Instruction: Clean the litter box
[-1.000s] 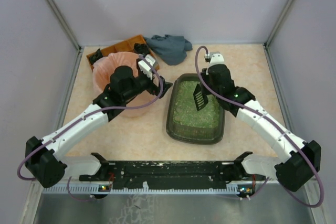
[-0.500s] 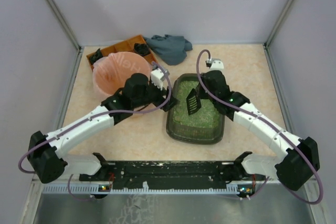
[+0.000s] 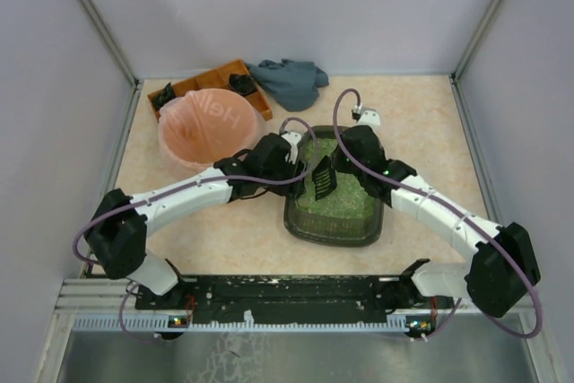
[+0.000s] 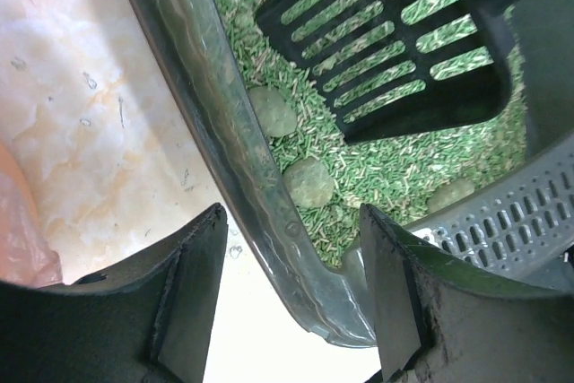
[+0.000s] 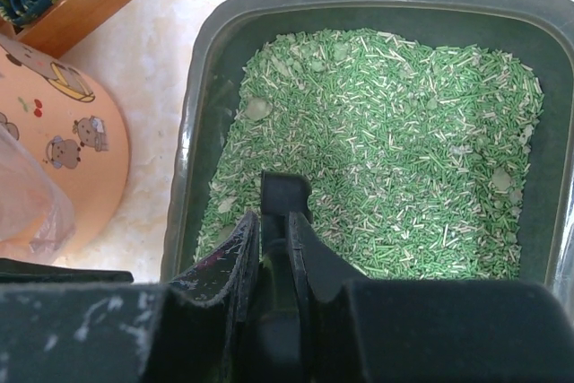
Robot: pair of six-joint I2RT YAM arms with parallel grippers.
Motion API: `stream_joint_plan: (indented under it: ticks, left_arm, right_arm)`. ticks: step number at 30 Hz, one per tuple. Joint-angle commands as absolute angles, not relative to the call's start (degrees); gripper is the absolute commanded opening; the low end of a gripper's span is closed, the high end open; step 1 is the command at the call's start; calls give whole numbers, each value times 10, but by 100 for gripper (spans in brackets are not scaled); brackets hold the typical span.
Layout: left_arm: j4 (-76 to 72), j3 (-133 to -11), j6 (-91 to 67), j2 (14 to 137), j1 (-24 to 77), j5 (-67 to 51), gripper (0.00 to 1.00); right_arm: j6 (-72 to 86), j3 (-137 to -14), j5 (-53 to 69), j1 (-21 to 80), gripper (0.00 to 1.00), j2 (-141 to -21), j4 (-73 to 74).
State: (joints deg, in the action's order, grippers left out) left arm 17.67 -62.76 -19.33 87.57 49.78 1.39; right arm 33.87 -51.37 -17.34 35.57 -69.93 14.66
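Note:
The litter box (image 3: 332,238) is a dark grey-green tray of green granules (image 5: 404,132) in mid-table. My left gripper (image 3: 294,152) is at its near-left corner. In the left wrist view the left gripper (image 4: 289,213) stands open, its two fingers straddling the litter box rim (image 4: 206,87) with gaps on both sides. My right gripper (image 3: 341,161) is shut on the handle (image 5: 285,195) of a black slotted scoop (image 3: 323,177), whose blade (image 4: 395,51) hangs just over the granules. Greenish clumps (image 4: 273,112) lie by the left wall.
A round pink-bagged bin (image 3: 211,127) stands left of the litter box, close to the left arm. Behind it are an orange compartmented tray (image 3: 211,87) and a grey cloth (image 3: 289,81). Grey walls enclose the table.
My left arm came down from above the pink bin to the litter box's near-left corner, its jaws narrowing. The right gripper carried the scoop leftward and lower over the granules.

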Motion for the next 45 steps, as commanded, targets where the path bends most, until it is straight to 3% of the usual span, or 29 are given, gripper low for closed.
stream_joint_plan:
  ticks: [1, 15, 23, 28, 40, 45]
  left_arm:
    - [201, -642, -209, 896, 499, 22, 65]
    - [167, -606, -201, 922, 499, -38, 36]
    - [167, -613, -188, 927, 500, -38, 32]
    - [164, -630, -157, 902, 499, -24, 35]
    - [87, -626, -79, 763, 497, -30, 52]
    - [63, -612, -55, 703, 495, -12, 64]
  right_arm:
    - [345, -526, -177, 363, 0, -719, 139]
    - [441, -422, -39, 362, 0, -744, 32]
    - [483, -386, -35, 359, 0, -723, -1]
    - [516, -329, -52, 324, 0, -658, -22]
    - [560, -237, -22, 238, 0, -496, -93]
    - [577, -221, -8, 210, 0, -451, -93]
